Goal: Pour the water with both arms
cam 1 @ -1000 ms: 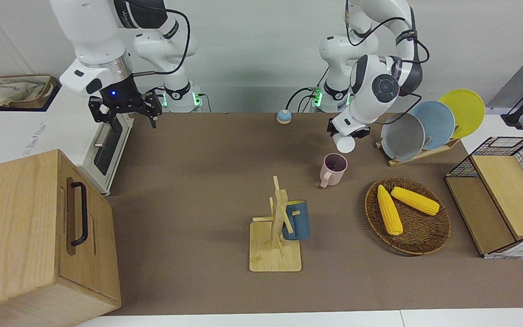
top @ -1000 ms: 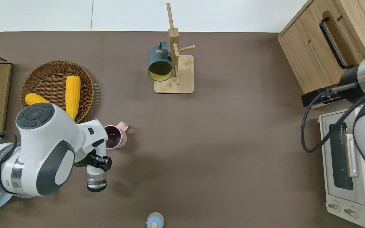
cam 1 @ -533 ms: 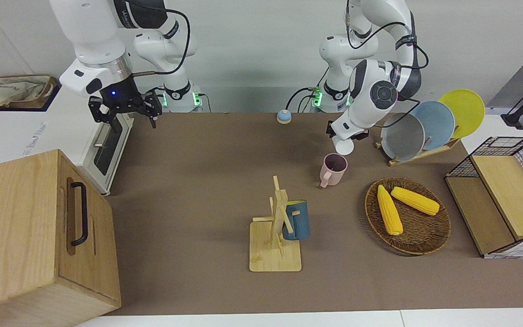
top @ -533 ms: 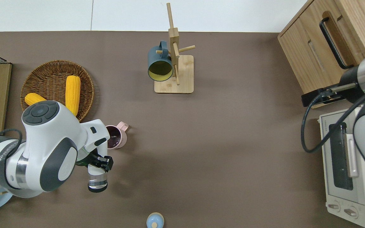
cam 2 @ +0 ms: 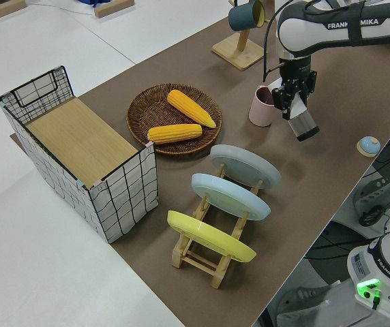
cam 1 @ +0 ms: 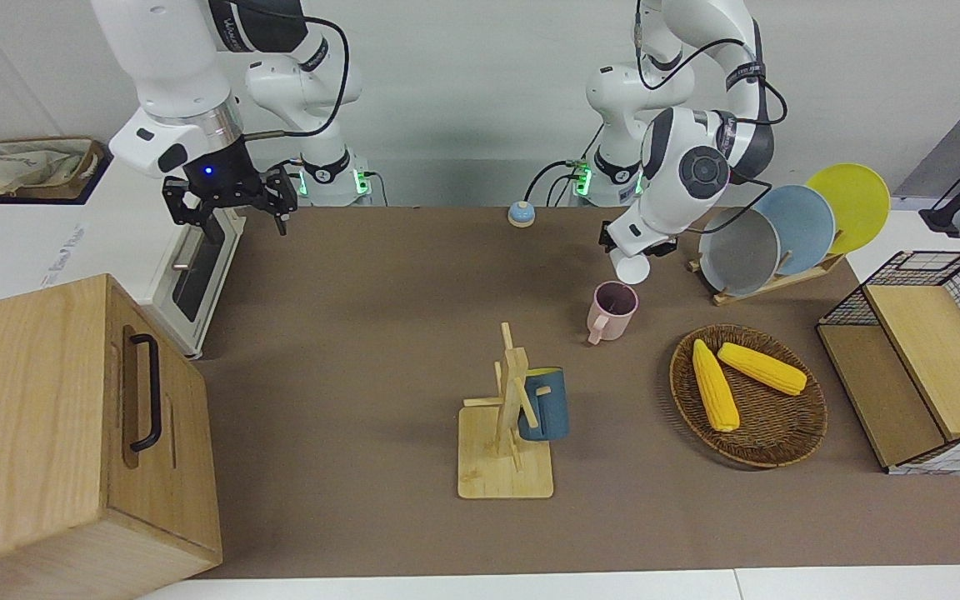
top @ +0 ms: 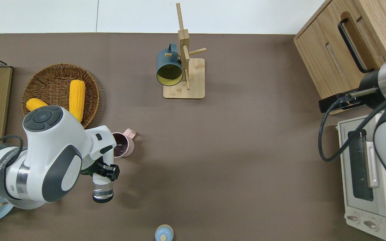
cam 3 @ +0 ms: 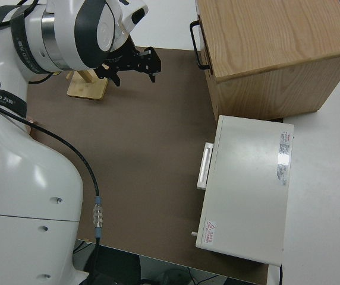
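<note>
Your left end effector point(top: 105, 171) is clamped on a white container point(top: 102, 190), holding it tilted in the air over bare brown surface point(top: 233, 150), just on the robots' side of the pink mug point(top: 123, 144). The container has a see-through section and a black end; in the front view point(cam 1: 632, 267) it reads as a pale round shape just above the mug point(cam 1: 611, 310). The mug stands upright, dark inside, handle pointing away from the robots, beside the wicker basket point(top: 90, 87) with two corn cobs point(top: 77, 100) toward the left arm's end. Both arms are glossy white with black joint caps and cables. Your right end effector point(cam 1: 230, 204) is parked, fingers spread apart, gripping nothing. A navy mug point(top: 169, 68) hangs on the wooden rack point(top: 188, 80) by the edge farthest from the robots, and a small blue bell point(top: 164, 232) sits at the edge nearest them.
</note>
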`<control>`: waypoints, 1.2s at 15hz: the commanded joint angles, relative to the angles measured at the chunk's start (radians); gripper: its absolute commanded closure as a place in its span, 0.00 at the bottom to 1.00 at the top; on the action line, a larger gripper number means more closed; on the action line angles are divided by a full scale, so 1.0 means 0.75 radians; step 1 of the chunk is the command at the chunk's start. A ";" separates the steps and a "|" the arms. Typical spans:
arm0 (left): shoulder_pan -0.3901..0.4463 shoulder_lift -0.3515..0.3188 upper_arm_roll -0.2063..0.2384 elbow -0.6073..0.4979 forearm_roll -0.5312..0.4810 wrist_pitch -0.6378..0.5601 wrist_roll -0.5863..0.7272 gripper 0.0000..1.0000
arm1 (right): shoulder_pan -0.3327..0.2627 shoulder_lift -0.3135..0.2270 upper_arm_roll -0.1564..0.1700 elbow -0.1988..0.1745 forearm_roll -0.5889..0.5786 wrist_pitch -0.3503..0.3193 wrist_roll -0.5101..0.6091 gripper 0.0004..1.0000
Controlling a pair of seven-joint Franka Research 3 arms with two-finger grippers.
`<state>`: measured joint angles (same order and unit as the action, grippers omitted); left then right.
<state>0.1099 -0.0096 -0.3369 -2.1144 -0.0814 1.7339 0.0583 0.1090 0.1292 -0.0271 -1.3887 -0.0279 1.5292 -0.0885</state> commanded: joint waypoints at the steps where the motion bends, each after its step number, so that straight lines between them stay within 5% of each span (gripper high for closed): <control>1: -0.012 0.011 0.005 0.064 0.043 -0.052 -0.027 1.00 | -0.008 -0.013 0.003 -0.001 0.021 -0.016 -0.011 0.01; 18: -0.022 0.041 -0.001 0.099 0.100 -0.138 -0.053 1.00 | -0.008 -0.013 0.001 -0.001 0.021 -0.016 -0.011 0.01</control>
<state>0.1092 0.0165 -0.3412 -2.0781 -0.0357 1.6758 0.0439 0.1090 0.1291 -0.0271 -1.3887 -0.0279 1.5292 -0.0885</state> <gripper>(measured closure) 0.366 0.009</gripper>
